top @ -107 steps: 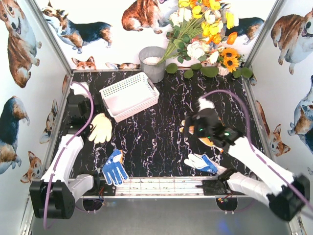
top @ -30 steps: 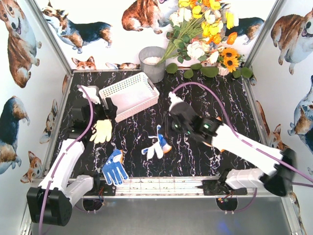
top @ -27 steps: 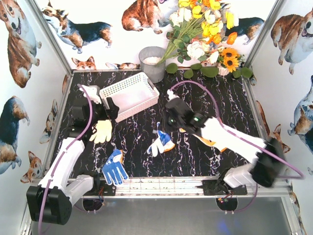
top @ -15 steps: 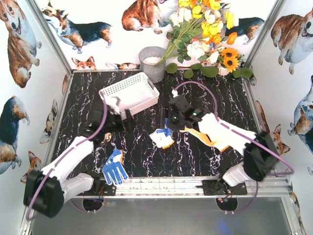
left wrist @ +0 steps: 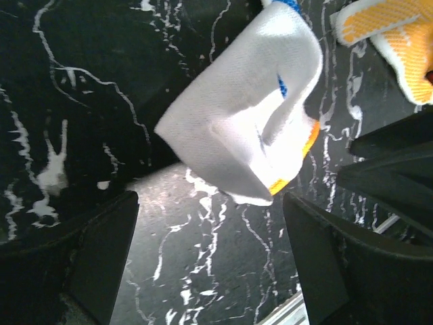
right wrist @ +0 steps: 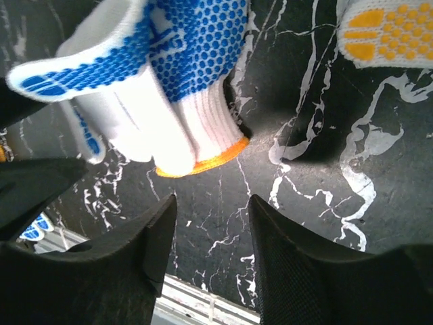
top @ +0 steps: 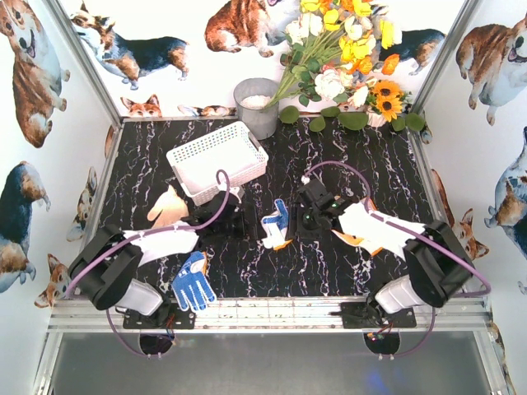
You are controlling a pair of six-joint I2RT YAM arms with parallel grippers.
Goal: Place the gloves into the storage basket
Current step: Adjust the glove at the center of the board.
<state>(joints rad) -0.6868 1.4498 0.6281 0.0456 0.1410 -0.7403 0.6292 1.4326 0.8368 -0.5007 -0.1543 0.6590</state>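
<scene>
We see a grey pot (top: 257, 105) at the black marbled table's (top: 362, 156) far edge. Right of it we find a bouquet (top: 346, 49).

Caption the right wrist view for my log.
Right jaws open, crumpled blue-dotted white glove just ahead, black marbled table beneath.

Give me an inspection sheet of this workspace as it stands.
Surface: black marbled table, no spills seen.
Job's things: storage basket holds no gloves; crumpled blue-dotted glove at centre; pale yellow glove at left; blue glove at near edge; orange-dotted glove by the right arm.
Clutter: grey pot and flowers at the back.
Grippers: left gripper and right gripper both open, fingers facing the crumpled glove, neither gripping it.
Cables: purple cables loop over each arm.
Surroundings: corgi-print walls.
</scene>
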